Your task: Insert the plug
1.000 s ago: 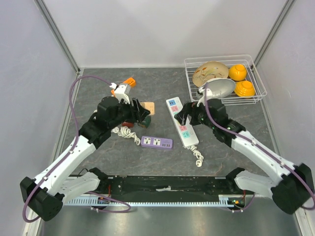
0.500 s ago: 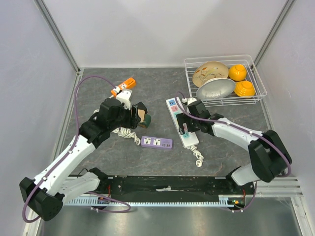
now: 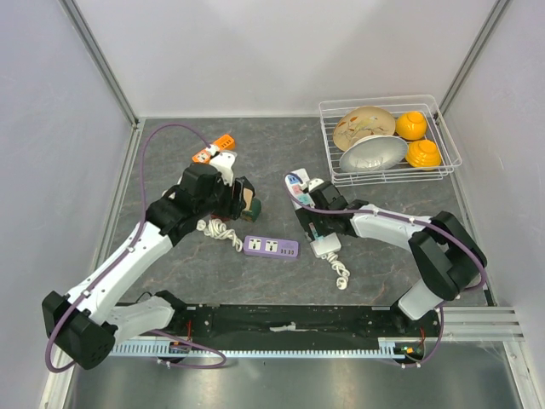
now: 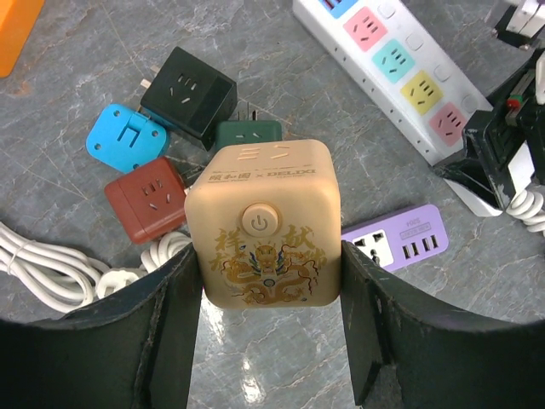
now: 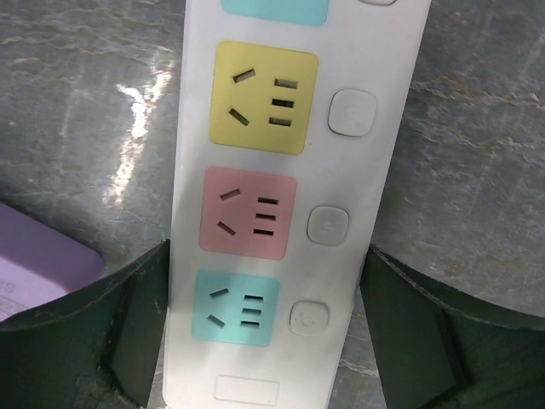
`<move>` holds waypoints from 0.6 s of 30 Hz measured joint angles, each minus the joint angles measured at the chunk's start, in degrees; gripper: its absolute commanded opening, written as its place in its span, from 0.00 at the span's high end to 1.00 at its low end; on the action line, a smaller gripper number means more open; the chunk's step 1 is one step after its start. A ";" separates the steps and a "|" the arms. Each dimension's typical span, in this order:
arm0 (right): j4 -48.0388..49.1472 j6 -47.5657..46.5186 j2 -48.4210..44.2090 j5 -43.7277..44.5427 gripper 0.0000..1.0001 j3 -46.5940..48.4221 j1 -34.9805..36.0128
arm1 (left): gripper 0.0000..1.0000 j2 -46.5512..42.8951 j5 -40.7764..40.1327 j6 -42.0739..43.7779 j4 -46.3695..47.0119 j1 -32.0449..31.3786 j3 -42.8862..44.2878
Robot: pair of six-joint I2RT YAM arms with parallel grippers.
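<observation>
Beige cube plug (image 4: pixel 264 226) is clamped in the left gripper (image 4: pixel 268 273), left of table (image 3: pixel 281 153) centre. Right gripper (image 5: pixel 266 256) straddles the white power strip (image 5: pixel 366 170); grip unconfirmed. Transport step; next, align prongs over a socket.

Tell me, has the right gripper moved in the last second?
Yes. The right gripper has come down over the white power strip.

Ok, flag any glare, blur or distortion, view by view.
Right wrist: a bright glare patch on the grey tabletop left of the white power strip, whose sockets are sharp. Left wrist: the beige cube adapter is crisp, the pincer fingers beside it dark and featureless. Top external: even light, soft shadows, corner posts splayed by the wide lens.
</observation>
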 measured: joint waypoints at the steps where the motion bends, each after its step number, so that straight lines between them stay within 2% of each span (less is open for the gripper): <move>1: 0.24 -0.33 0.09 0.11 0.22 0.02 0.39 | 0.98 0.50 0.04 0.13 -0.02 0.00 0.42; 5: 0.94 -2.45 0.13 -0.02 0.45 0.02 2.82 | 0.98 2.16 0.33 1.27 0.00 0.00 1.57; 7: 1.14 -3.85 0.13 -0.61 0.53 0.02 4.61 | 0.98 2.89 0.68 2.25 -0.04 0.00 1.99; 9: 1.18 -5.16 0.13 -1.46 0.53 0.02 6.01 | 0.98 3.41 1.07 3.13 -0.11 0.00 2.34; 12: 1.18 -6.75 0.13 -2.97 0.42 0.02 7.37 | 0.98 3.82 1.75 4.52 -0.28 0.00 2.99; 13: 1.18 -7.10 0.13 -3.50 0.27 0.02 7.56 | 0.98 3.82 2.08 5.22 -0.31 0.00 3.15; 16: 1.20 -7.78 0.13 -4.33 0.05 0.02 7.61 | 0.98 4.26 3.76 7.19 -0.46 0.00 3.76; 18: 1.29 -8.07 0.09 -4.72 0.02 -0.04 7.54 | 0.98 5.29 5.14 8.15 -0.83 0.00 4.48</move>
